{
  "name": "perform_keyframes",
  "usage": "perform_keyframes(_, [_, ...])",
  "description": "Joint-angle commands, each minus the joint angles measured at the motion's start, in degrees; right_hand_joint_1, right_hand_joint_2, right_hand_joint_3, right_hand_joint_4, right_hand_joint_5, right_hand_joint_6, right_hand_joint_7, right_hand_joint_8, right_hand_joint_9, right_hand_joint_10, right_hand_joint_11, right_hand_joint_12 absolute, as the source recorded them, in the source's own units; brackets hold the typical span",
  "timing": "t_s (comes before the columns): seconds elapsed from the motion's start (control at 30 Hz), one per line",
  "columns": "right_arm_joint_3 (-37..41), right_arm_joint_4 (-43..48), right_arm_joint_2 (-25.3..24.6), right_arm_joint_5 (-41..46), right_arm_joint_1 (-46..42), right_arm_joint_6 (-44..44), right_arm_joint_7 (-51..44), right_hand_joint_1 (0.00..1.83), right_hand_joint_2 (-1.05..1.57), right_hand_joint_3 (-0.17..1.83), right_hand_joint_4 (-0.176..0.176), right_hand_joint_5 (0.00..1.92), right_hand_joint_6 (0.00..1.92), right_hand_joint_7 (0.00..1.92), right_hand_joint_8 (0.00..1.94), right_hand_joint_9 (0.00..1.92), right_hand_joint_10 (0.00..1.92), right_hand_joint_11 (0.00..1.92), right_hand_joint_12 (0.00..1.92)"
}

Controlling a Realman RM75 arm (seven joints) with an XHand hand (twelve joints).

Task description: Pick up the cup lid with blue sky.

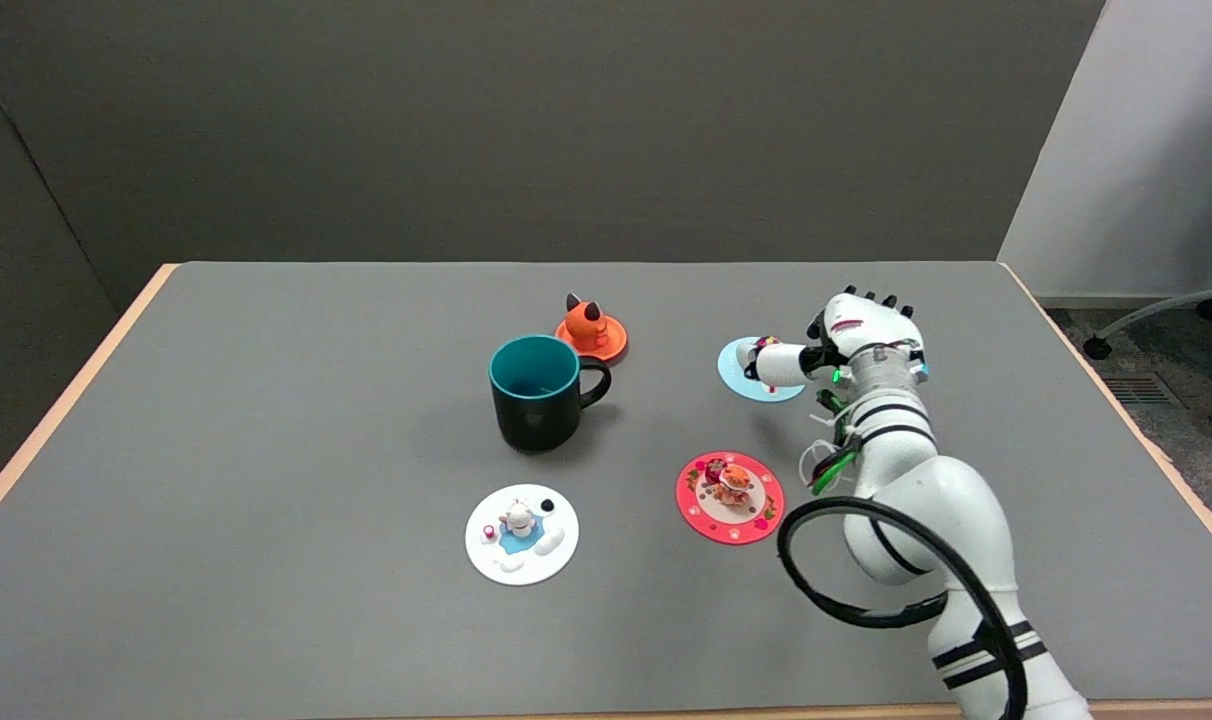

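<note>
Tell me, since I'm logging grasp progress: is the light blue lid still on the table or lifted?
Cannot tell for sure. The light blue lid looks flat on the table, with the right hand at its figure.

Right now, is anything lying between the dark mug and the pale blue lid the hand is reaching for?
No. In the head view, only bare grey table lies between the mug and the light blue lid, which the right hand reaches over.

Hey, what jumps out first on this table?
The white robot hand at right, fingers over the light blue cup lid. A dark mug with a teal inside stands mid-table, an orange lid behind it, and red and white lids nearer the camera.
</note>
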Motion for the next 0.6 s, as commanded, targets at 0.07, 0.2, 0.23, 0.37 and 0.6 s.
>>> perform_keyframes(0.07, [-9.5,7.3,3.0,-10.6,5.7,7.6,8.0,0.57,0.53,0.64,-0.144,0.65,0.21,0.53,0.47,0.50,0.30,0.17,0.17])
perform_keyframes(0.2, [-10.3,10.9,4.0,-11.0,8.3,7.8,9.1,0.57,0.52,0.64,-0.142,0.64,0.21,0.54,0.44,0.50,0.29,0.17,0.17])
perform_keyframes(0.23, [-10.3,11.2,4.1,-11.0,8.6,7.8,9.2,0.57,0.52,0.64,-0.140,0.64,0.21,0.54,0.43,0.50,0.29,0.17,0.17])
perform_keyframes(0.37, [-10.3,12.9,4.5,-11.1,9.6,7.8,9.3,0.57,0.52,0.64,-0.136,0.63,0.20,0.53,0.42,0.49,0.29,0.16,0.17])
perform_keyframes(0.6, [-9.7,14.6,5.3,-10.9,9.6,8.1,9.3,0.57,0.52,0.65,-0.131,0.63,0.20,0.52,0.43,0.49,0.28,0.15,0.17])
